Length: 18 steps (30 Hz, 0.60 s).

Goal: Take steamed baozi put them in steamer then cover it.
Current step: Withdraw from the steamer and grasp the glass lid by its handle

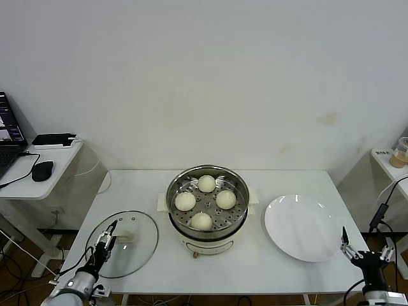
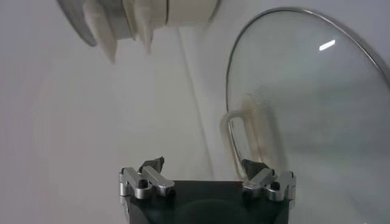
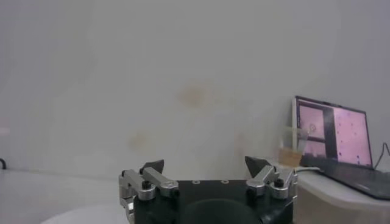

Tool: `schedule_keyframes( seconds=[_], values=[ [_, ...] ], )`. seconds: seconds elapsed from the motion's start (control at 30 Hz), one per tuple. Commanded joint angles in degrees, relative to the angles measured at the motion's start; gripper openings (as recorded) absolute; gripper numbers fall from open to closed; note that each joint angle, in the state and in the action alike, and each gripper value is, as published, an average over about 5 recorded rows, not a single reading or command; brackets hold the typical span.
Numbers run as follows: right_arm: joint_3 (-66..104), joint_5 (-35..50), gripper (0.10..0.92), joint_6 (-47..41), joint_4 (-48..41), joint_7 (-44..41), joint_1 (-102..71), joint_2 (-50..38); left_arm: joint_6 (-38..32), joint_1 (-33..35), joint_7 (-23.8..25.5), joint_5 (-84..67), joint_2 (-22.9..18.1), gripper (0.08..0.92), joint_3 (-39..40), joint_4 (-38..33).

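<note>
Four cream-white baozi (image 1: pixel 205 183) sit on the perforated tray inside the steel steamer (image 1: pixel 207 228) at the table's middle. The glass cover (image 1: pixel 135 252) with its cream handle (image 1: pixel 125 238) lies flat on the table at the front left. My left gripper (image 1: pixel 107 236) is open, low over the cover's near edge, just short of the handle. In the left wrist view the cover (image 2: pixel 304 109) and its handle (image 2: pixel 234 131) lie just ahead of the open left gripper (image 2: pixel 203 165). My right gripper (image 1: pixel 345 245) is open and empty at the front right edge, beside the plate; the right wrist view also shows it (image 3: pixel 205 163).
An empty white plate (image 1: pixel 301 227) lies to the right of the steamer. A side desk with a laptop and mouse (image 1: pixel 42 170) stands at the far left. A small shelf with a cup (image 1: pixel 401 152) stands at the far right.
</note>
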Motion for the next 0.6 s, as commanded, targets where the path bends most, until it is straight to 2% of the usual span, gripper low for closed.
schedule_keyframes(
  seconds=[0.03,0.53,0.6],
  values=[
    [0.65,-0.48,0.823,0.36,0.49,0.16,-1.73,0.71,-0.19,-5.68,0.06,1.96,0.17,0.823,2.56,4.5],
    [-0.31,-1.83,0.823,0.96,0.53,-0.31,-2.49,1.5,0.06,-8.84,0.01,-1.22,-0.4,0.823,3.32,6.87],
    [-0.43,-1.96,0.823,1.01,0.5,-0.35,-2.53,1.53,0.04,-8.77,0.03,-2.12,-0.44,0.802,3.55,6.97]
  ],
)
